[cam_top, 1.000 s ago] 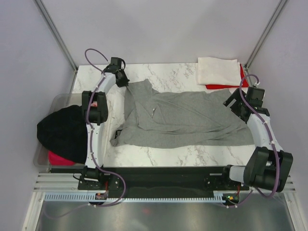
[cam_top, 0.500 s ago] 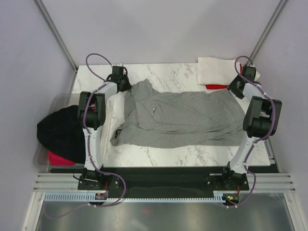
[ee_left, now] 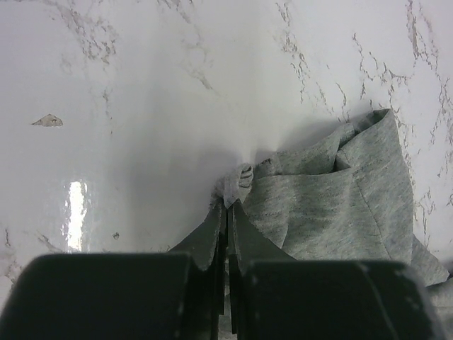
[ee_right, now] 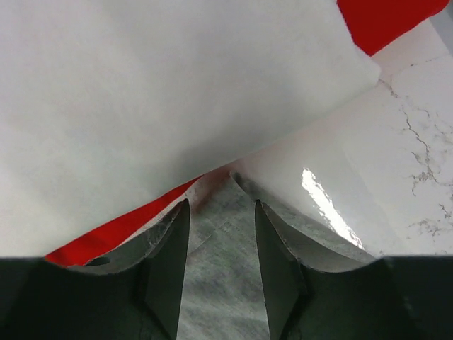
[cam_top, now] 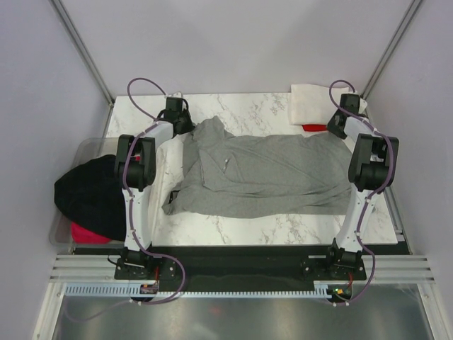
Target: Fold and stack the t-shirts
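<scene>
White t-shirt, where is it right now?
In the top view, the folded white t-shirt lies at the far right corner of the table, on top of a red t-shirt, just beyond the spread grey t-shirt.

Flecked light and dark grey across the soft heather-grey cotton t-shirt (cam_top: 269, 173), apart from a small white logo (cam_top: 226, 164). Plain, unpatterned white on the folded white cotton t-shirt (cam_top: 315, 103). Solid bright red on the red cotton t-shirt (ee_right: 393, 18) under it. Flat black on the bunched black cotton t-shirt (cam_top: 88, 195), hot pink on the pink cotton t-shirt (cam_top: 79, 232) below. Glossy white with thin grey veins on the marble-patterned table (cam_top: 241, 227). White links with black joints on the left arm (cam_top: 138, 212) and right arm (cam_top: 354, 212).
</scene>
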`<move>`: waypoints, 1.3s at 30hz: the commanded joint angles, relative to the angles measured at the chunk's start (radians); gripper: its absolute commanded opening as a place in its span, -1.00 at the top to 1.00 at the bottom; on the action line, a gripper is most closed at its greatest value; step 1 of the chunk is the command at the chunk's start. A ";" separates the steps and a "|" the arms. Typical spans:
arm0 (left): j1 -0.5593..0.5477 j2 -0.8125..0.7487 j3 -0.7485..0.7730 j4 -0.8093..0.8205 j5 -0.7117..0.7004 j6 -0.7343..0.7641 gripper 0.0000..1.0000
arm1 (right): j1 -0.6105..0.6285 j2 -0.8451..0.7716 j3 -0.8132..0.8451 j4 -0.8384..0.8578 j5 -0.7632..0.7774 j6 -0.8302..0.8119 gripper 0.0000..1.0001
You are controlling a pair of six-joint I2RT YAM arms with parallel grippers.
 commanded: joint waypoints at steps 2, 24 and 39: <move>0.004 -0.039 -0.004 0.042 0.011 0.043 0.96 | -0.006 0.010 -0.002 0.024 0.067 -0.023 0.08; 0.004 0.007 0.060 0.013 0.054 0.061 0.96 | 0.003 0.018 0.011 0.030 0.016 -0.017 1.00; 0.016 -0.471 -0.167 -0.122 0.066 0.024 0.96 | 0.031 -0.390 -0.263 0.004 -0.050 0.017 1.00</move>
